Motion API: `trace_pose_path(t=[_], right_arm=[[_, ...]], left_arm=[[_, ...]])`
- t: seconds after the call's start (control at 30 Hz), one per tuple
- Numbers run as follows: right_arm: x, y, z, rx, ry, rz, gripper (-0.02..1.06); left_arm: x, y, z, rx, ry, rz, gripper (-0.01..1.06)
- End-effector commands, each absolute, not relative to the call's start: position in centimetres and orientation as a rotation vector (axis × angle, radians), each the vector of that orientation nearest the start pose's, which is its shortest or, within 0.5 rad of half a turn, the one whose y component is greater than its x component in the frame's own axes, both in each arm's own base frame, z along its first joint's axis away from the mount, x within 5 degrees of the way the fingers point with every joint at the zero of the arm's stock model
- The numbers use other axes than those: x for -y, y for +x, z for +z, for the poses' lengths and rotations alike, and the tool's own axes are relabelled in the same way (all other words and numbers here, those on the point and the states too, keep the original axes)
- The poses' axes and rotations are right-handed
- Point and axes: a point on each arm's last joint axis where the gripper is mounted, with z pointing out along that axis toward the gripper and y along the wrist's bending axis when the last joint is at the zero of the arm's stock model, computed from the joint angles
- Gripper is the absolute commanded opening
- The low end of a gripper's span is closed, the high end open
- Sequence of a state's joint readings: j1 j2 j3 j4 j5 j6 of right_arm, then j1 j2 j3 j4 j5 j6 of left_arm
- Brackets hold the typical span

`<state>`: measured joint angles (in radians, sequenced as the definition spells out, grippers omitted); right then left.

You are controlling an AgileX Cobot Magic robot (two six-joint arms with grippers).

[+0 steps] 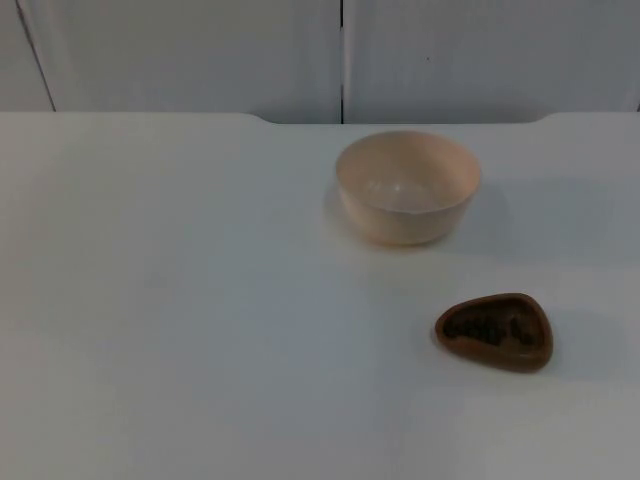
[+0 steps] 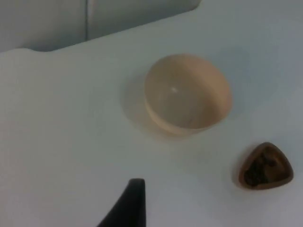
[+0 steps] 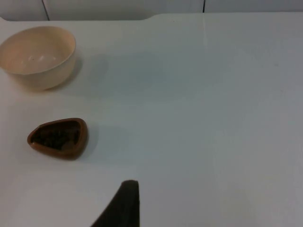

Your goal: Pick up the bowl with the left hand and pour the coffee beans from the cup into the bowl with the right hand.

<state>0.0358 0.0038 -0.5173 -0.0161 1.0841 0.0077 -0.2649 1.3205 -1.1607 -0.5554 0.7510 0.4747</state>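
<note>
Two things stand on the white desk (image 1: 180, 330): a cream bowl (image 1: 408, 187) and a small brown cup (image 1: 494, 331). The bowl sits upright toward the far edge of the desk, a little right of its middle, close to where the desk meets the grey wall (image 1: 200, 50). It looks empty inside, with only a pale shine on its bottom. The cup stands nearer the front edge and further right than the bowl, apart from it with bare desk between them. Its rim has a rounded three-sided shape, and it holds a dark heap that is probably the coffee beans, though the single beans are hard to make out.

From the left wrist the bowl (image 2: 187, 94) and the cup (image 2: 265, 166) are both seen on the desk, the cup lying nearer than the bowl and to one side. One black fingertip (image 2: 130, 204) of the left gripper hangs above bare desk, short of the bowl and touching nothing. Whether this gripper is spread or pressed together I cannot tell.

From the right wrist the cup (image 3: 59, 137) lies nearer than the bowl (image 3: 38, 56), and both stand well off to the side of the right gripper's black fingertip (image 3: 124, 204). That fingertip is over bare desk and holds nothing. The state of this pincer cannot be told either. A notch in the desk's far edge shows against the wall behind the bowl.
</note>
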Motion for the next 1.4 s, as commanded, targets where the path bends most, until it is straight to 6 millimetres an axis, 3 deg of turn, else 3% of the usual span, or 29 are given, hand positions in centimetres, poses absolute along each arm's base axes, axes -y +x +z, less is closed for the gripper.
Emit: trace_pose_path(t=[0.0, 0.3, 0.87, 1.23, 1.37], right_arm=[[0.2, -0.7, 28.0, -2.047, -0.022, -0.001, 1.05], [0.2, -0.7, 28.0, -2.047, -0.022, -0.001, 1.05], [0.2, -0.7, 28.0, -2.047, -0.022, -0.001, 1.05], [0.2, -0.7, 28.0, -2.047, -0.022, -0.001, 1.05], [0.2, -0.7, 28.0, -2.047, -0.022, -0.001, 1.05]], left_arm=[[11.9, 27.0, 35.1, -2.25, 0.589, -0.543, 1.05], [16.3, 29.2, 34.3, -2.256, 0.712, -0.592, 1.05], [19.7, 32.8, 33.2, -2.331, 0.671, -0.512, 1.05], [22.6, 37.9, 30.5, -2.551, 0.621, -0.374, 1.05], [23.4, 39.9, 27.6, -2.666, 0.574, -0.312, 1.05]])
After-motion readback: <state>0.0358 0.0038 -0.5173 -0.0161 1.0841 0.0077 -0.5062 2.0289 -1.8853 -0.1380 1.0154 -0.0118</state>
